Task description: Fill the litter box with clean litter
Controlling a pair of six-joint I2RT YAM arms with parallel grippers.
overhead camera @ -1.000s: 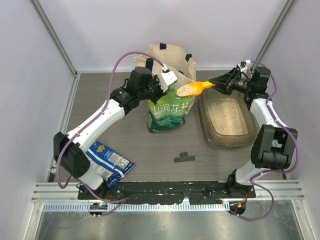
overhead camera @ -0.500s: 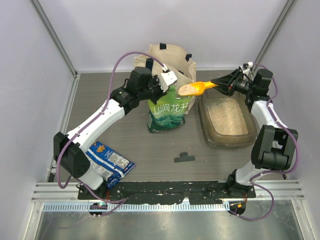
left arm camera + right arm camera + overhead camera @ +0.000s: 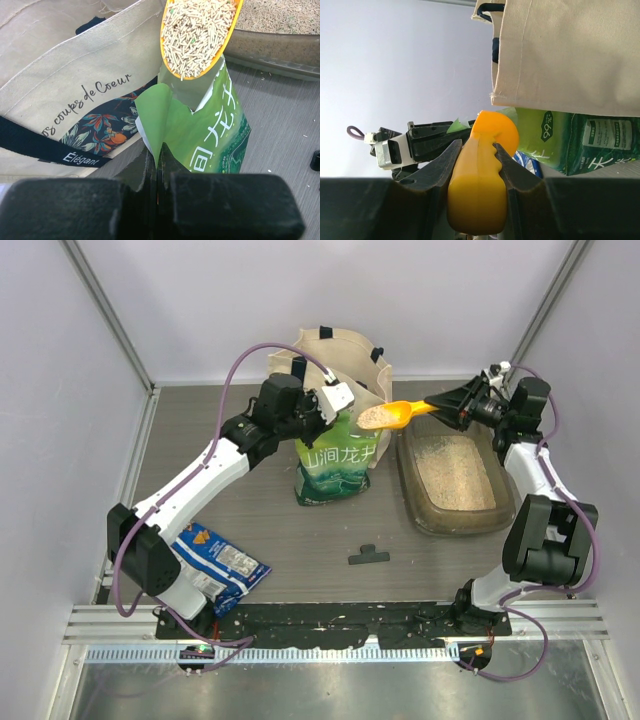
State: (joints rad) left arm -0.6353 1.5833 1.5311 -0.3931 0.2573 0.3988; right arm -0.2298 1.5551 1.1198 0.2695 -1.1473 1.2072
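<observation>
The litter box (image 3: pixel 410 502) lies at the right of the table, with pale clean litter (image 3: pixel 452 475) spread in it. My right gripper (image 3: pixel 437 406) is shut on the handle of an orange scoop (image 3: pixel 386 416). The scoop is heaped with litter and hovers over the open green pouch (image 3: pixel 335 468), left of the box. My left gripper (image 3: pixel 337 408) is shut on the pouch's torn top edge. In the left wrist view the full scoop (image 3: pixel 200 35) hangs above the pouch mouth (image 3: pixel 212 125), with the box wall (image 3: pixel 272 50) behind. The right wrist view shows the scoop handle (image 3: pixel 477 190) between my fingers (image 3: pixel 451 160).
A cream tote bag (image 3: pixel 330 352) stands right behind the pouch. A blue snack bag (image 3: pixel 222 562) lies near the left arm's base, and a black clip (image 3: pixel 368 556) lies on the table in front of the pouch. Grey walls close in the back and sides.
The right arm has drawn the loaded scoop slightly to the right, toward the litter box. The left gripper keeps its hold on the pouch, unmoved.
</observation>
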